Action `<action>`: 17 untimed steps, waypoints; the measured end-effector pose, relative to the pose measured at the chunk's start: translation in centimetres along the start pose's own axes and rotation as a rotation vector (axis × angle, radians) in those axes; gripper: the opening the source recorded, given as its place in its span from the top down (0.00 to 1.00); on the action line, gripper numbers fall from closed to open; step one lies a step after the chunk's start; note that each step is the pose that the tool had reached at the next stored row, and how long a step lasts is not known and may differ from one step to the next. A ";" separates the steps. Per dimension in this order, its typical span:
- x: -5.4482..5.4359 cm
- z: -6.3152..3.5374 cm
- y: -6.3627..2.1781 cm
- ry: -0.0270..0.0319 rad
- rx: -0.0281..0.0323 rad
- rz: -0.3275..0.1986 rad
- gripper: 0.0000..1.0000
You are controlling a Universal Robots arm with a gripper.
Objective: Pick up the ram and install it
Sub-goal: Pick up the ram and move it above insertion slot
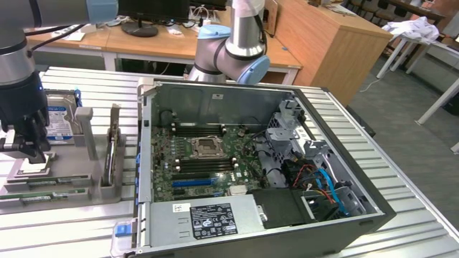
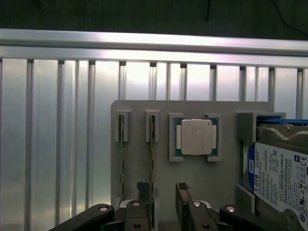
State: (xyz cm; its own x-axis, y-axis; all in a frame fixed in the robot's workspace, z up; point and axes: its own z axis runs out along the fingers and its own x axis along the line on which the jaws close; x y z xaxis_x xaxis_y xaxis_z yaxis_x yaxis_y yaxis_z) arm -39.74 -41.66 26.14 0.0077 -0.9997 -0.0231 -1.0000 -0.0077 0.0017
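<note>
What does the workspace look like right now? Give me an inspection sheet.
Surface: ribbed metal table, grey tray on it.
Job's things: two ram sticks on edge in tray slots; open computer case beside the tray.
Clutter: CPU chip and hard drive on the tray.
End effector: open, over one ram stick.
Cables: blue and orange cables inside the case.
Surroundings: wooden desks beyond the table.

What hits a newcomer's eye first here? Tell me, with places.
The open computer case with its green motherboard sits in the middle of the exterior view. At that view's left, the gripper hangs open over a grey tray holding a blue-labelled hard drive, a CPU chip and ram sticks.
</note>
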 end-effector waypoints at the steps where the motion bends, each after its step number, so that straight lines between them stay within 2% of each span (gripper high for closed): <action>1: 0.0 0.08 0.00 0.0000 0.0002 0.000 0.64; 17: 0.0 0.96 0.04 0.0002 0.0009 0.000 0.64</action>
State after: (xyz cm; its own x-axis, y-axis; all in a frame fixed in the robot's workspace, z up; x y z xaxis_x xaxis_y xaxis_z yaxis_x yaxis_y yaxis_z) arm -39.78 -41.66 25.18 0.0077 -0.9997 -0.0229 -1.0000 -0.0077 0.0008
